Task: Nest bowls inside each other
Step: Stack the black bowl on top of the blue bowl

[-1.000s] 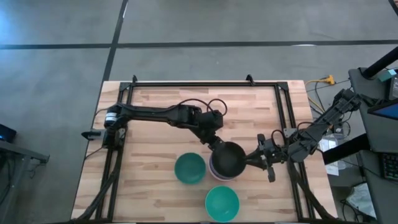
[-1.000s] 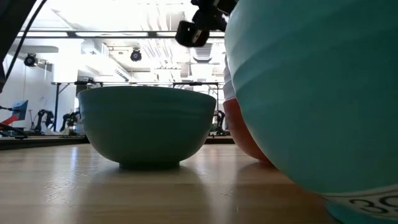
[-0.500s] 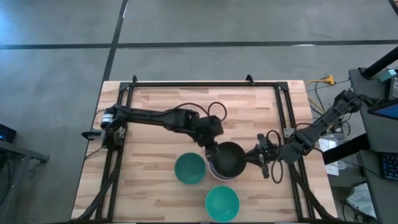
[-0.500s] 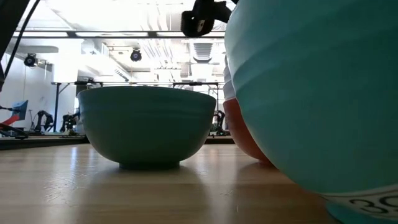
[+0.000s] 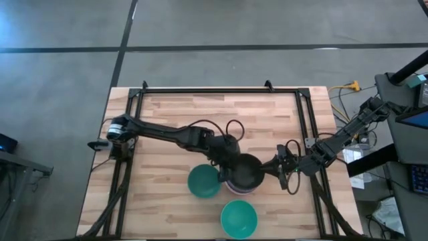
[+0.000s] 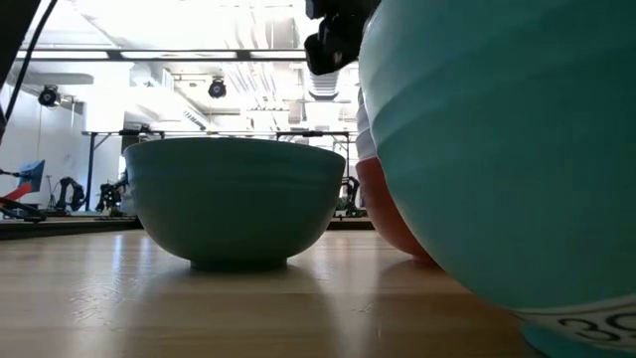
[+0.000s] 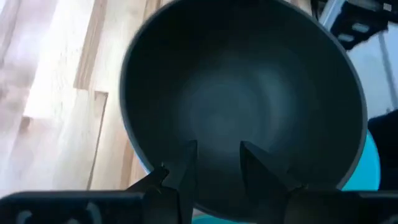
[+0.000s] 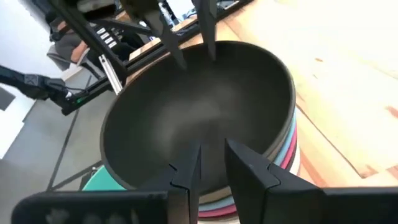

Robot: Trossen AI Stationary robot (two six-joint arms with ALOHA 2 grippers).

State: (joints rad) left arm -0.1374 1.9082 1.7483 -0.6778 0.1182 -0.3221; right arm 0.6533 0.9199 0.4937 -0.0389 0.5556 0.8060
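You are looking down on a pale wooden desk [image 5: 174, 120] built of butcher-block strips, with a black metal frame [image 5: 221, 90] running along its far edge and down both sides. Around it lies a grey concrete floor [image 5: 60, 67] crossed by dark seams, and off the desk's right side you can see a yellow cable [image 5: 349, 86] beside a cluster of dark equipment [image 5: 401, 120]. From desk height you look into a bright room with a white ceiling [image 6: 179, 20], round hanging lamps [image 6: 217, 89] and a dark frame stand [image 6: 94, 149] far behind.
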